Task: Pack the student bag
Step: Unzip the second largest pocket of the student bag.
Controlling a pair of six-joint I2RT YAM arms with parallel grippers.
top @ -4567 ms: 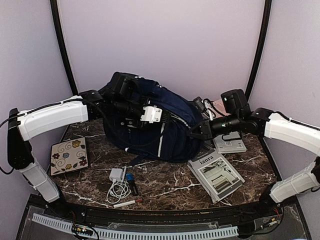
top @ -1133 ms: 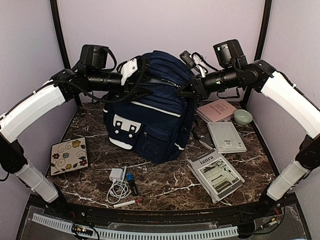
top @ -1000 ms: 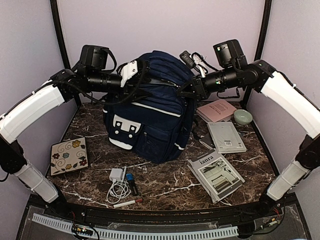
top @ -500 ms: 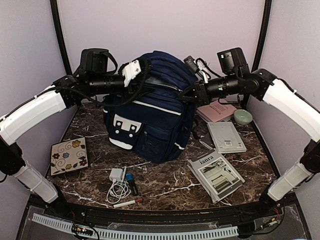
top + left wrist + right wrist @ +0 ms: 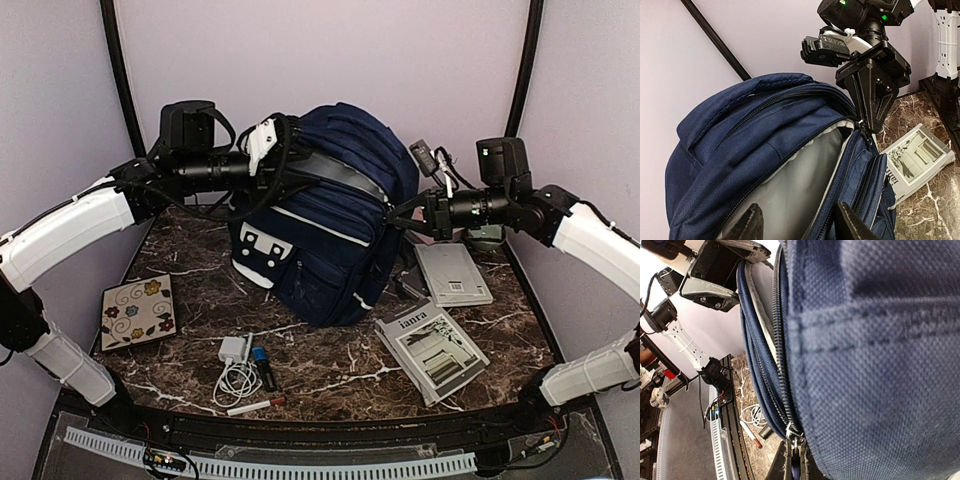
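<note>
The student bag [image 5: 325,230], dark navy with white stripes, stands on the table and leans right. Its main zip is partly undone, so the grey lining [image 5: 795,185] shows. My left gripper [image 5: 283,150] is at the bag's top left, holding the bag up. In the left wrist view its fingers [image 5: 751,225] stand half apart over the opening's front edge. My right gripper [image 5: 408,215] is at the bag's right side, shut on the zipper pull [image 5: 794,432].
In front of the bag lie a floral tile [image 5: 138,310], a white charger with cable [image 5: 236,365], a small dark blue item [image 5: 262,368] and a red-tipped pen [image 5: 255,405]. A magazine [image 5: 430,345] and a grey book [image 5: 452,273] lie at the right.
My right gripper has moved down and to the right along the bag's side with the zipper pull in it. The bag's top has swung right. The left gripper has barely shifted.
</note>
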